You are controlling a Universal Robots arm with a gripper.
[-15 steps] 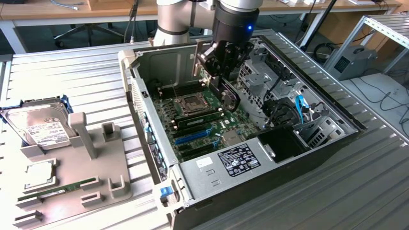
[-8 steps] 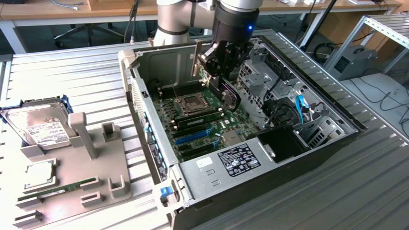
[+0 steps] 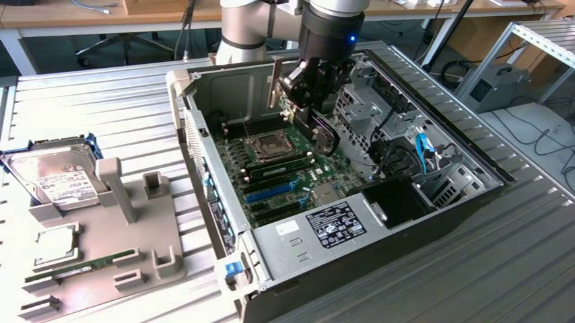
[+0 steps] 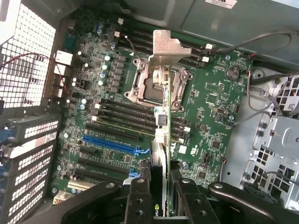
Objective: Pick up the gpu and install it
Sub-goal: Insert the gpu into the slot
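At the exterior view's left, a grey holder tray (image 3: 134,262) lies on the ribbed metal table (image 3: 108,101). A silver hard drive (image 3: 56,178) with a white label sits at its far left corner, a CPU chip (image 3: 54,243) lies below it, and a slim green memory stick (image 3: 83,267) lies along its near edge. Further right stands the open computer case (image 3: 359,222) with the green motherboard (image 3: 269,168) and its bare CPU socket (image 3: 269,145). Above the board hangs the gripper (image 3: 310,87), its fingers (image 4: 140,198) partly closed and clamped on the gpu (image 3: 319,131), which is held edge-on above the motherboard, its metal bracket (image 4: 166,46) over the socket in the wrist view.
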